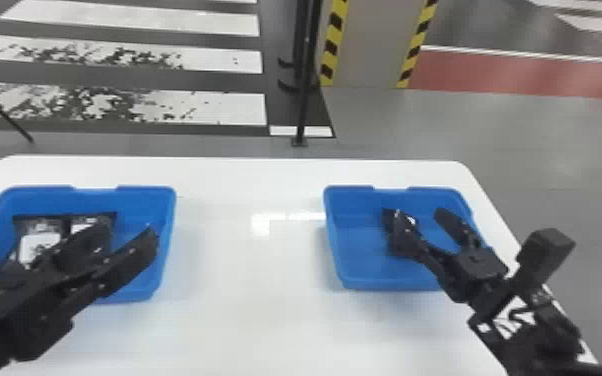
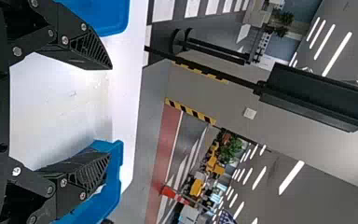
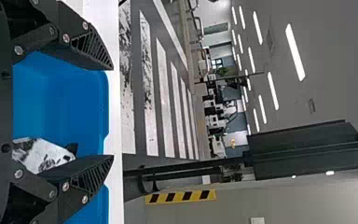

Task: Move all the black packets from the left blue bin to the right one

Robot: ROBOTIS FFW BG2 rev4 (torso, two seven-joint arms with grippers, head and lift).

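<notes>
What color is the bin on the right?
The right bin is blue, and it shows best in the head view.

Left blue bin [image 1: 166, 235]: raised inner wall bars low crossing.
Right blue bin [image 1: 334, 245]: inner wall, same.
White table [image 1: 247, 265]: open lane between bins.

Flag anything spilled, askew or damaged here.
No spill visible; left bin and right bin sit flat. Only two white floor stripes beyond the table look odd: paint patchy, dark showing through, likely wear.
</notes>
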